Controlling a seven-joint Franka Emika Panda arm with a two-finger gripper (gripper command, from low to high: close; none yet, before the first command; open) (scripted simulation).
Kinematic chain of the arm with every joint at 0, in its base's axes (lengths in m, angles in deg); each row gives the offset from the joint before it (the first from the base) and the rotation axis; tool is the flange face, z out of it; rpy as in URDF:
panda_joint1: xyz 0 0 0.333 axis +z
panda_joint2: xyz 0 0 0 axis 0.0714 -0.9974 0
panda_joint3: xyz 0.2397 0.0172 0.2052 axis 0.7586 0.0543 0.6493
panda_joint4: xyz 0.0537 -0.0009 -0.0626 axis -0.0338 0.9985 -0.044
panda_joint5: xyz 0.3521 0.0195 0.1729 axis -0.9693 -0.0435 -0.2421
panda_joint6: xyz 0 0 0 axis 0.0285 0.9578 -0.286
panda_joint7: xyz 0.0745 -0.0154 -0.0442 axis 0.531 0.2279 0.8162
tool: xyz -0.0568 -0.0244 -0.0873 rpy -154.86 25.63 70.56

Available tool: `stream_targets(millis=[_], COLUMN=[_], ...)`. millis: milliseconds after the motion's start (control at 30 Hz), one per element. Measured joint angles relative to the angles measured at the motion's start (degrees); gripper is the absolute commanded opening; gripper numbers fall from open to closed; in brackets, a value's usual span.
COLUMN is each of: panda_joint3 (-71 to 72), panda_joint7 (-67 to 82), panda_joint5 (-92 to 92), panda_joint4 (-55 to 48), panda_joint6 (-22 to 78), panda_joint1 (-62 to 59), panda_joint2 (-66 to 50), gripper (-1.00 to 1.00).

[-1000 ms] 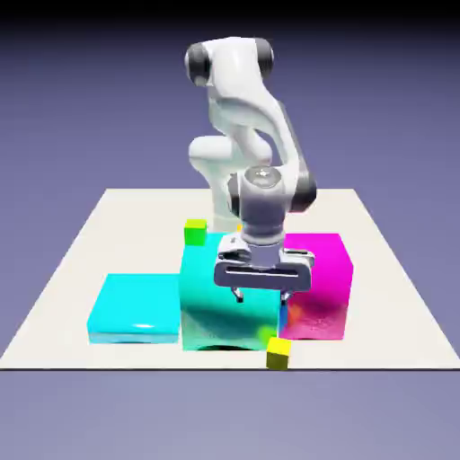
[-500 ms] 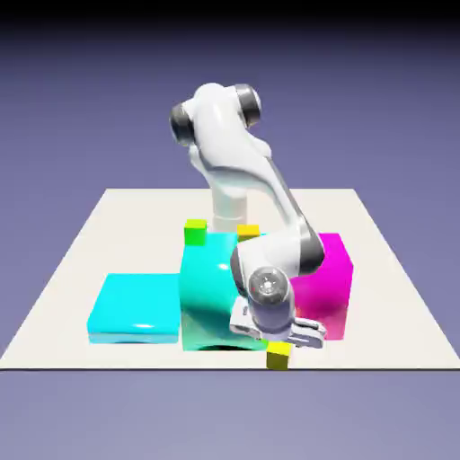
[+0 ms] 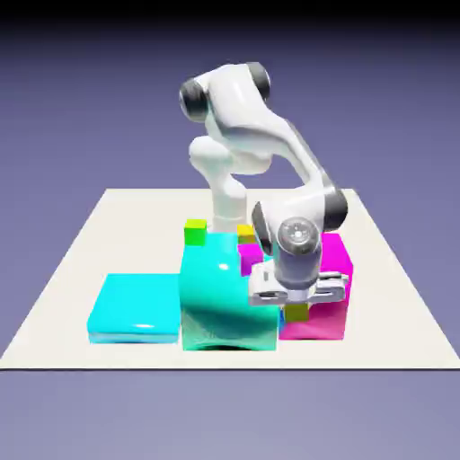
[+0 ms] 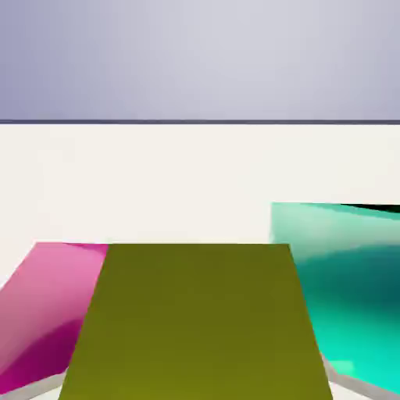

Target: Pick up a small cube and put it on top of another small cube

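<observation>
olive-sided small cube (image 3: 296, 312) lifted off table, held level

A tall teal block (image 3: 225, 296) and magenta block (image 3: 328, 287) flank my gripper (image 3: 296, 310); near-side table (image 3: 395, 314) seems free.

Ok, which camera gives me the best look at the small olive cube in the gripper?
The hand view: the small cube fills the lower frame as a broad olive face between the magenta and teal blocks. In the exterior view only a sliver of it shows beneath the shut gripper, off the table.
</observation>
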Motion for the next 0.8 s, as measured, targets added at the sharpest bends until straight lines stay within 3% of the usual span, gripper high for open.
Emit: stream_targets(millis=[367, 433, 600, 633, 800], panda_joint3=[-21.04, -22.2, -22.45, -22.49, -22.34], panda_joint7=[17.44, 17.03, 16.79, 16.75, 16.9], panda_joint5=[4.83, 5.38, 5.47, 5.48, 5.54], panda_joint4=[-0.28, -0.58, 9.79, 11.46, 5.24], panda_joint6=[18.09, 18.41, 9.76, 8.37, 13.54], panda_joint1=[14.95, 15.49, 15.12, 15.06, 15.31], panda_joint2=[16.55, 16.32, 18.06, 18.33, 17.3], gripper=[-1.0, -1.0, -1.0, 1.0, 1.0])
